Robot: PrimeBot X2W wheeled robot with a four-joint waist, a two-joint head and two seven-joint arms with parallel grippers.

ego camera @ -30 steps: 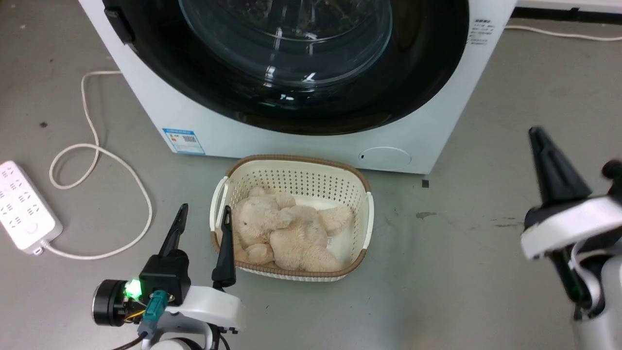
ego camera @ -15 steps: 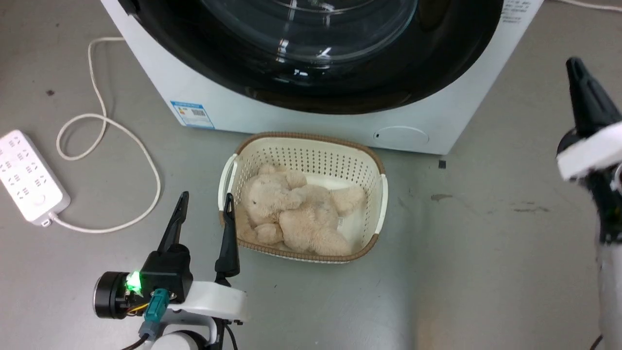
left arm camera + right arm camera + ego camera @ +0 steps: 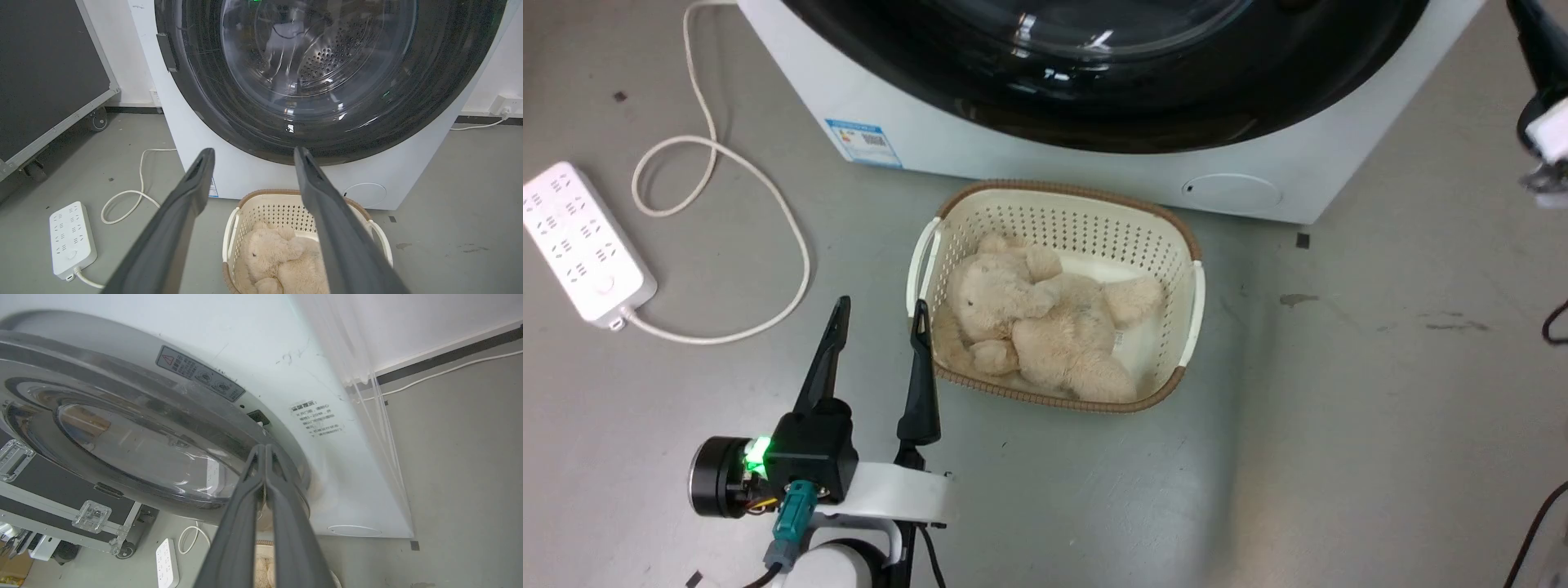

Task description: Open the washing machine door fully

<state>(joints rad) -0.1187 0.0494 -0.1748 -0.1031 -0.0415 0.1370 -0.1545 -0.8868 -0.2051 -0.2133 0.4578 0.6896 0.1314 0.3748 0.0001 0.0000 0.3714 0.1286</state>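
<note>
The washing machine (image 3: 1094,167) is a big white box at the top of the head view, with a blue label sticker (image 3: 863,142). Its door (image 3: 1143,122) has a wide glossy black rim around a clear glass bowl and stands slightly ajar from the machine's front. In the left wrist view the door (image 3: 327,136) faces me, with the steel drum behind the glass. My left gripper (image 3: 882,305) (image 3: 253,152) is open and empty, held higher than the basket. My right gripper (image 3: 262,447) is shut on nothing, its tips at the right edge of the door (image 3: 143,449). One of its fingers (image 3: 1535,41) shows at the far right.
A cream basket (image 3: 1188,286) holding a plush bear (image 3: 1037,318) stands on the floor before the machine. A white power strip (image 3: 584,241) and looped cord (image 3: 768,212) lie to the left. A black wheeled case (image 3: 45,73) stands left of the machine. Small round service flap (image 3: 1232,193).
The head camera has shifted, sliding the whole scene. My right gripper has moved from beside the machine's lower right corner to the door's right edge. The left gripper stays open in place.
</note>
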